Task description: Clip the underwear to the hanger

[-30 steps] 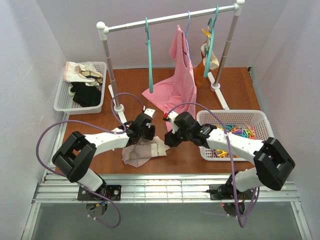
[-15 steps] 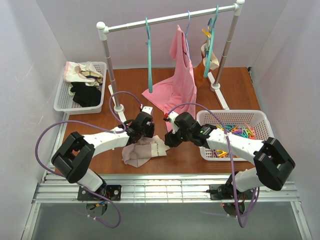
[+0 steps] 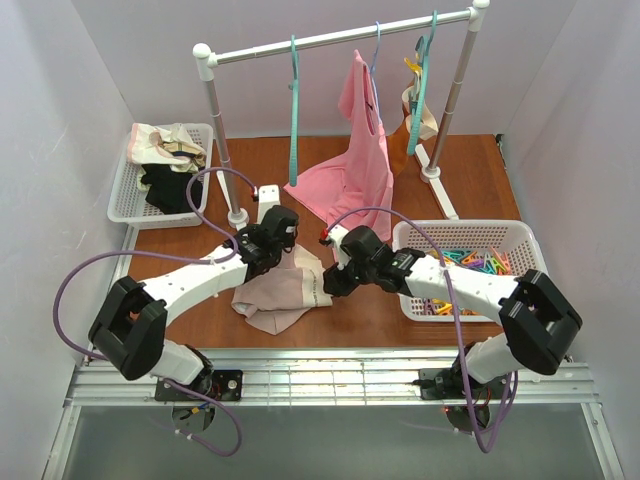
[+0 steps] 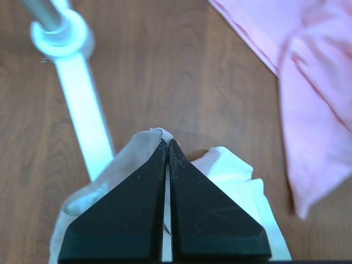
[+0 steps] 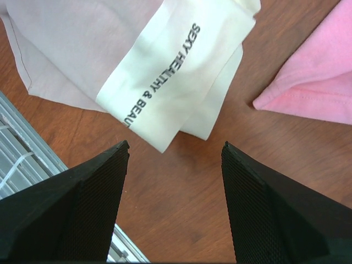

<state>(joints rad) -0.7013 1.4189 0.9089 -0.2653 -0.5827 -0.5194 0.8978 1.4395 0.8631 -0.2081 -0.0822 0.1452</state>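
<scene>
Left gripper (image 4: pixel 167 142): the two black fingers are pressed together, pinching a raised fold at the edge of the pale pink-beige fabric briefs (image 3: pixel 272 292). That edge is clear of the surface.

Right gripper (image 5: pixel 174 146): fingers spread wide, poised over the free end of the cream-white strip panel (image 5: pixel 176 71), which bears black printed lettering. No contact with the fabric is visible.

The briefs lie spread on the brown wooden table (image 3: pixel 470 190) between the two arms, toward the near edge, just beside the hem of the bright pink sleeveless top (image 3: pixel 355 165).

The large teal plastic hanger (image 3: pixel 294 110) hangs by its hook from the white rail (image 3: pixel 340 38), seen edge-on, left of the pink top and well apart from the briefs. Nothing is clipped to it.
</scene>
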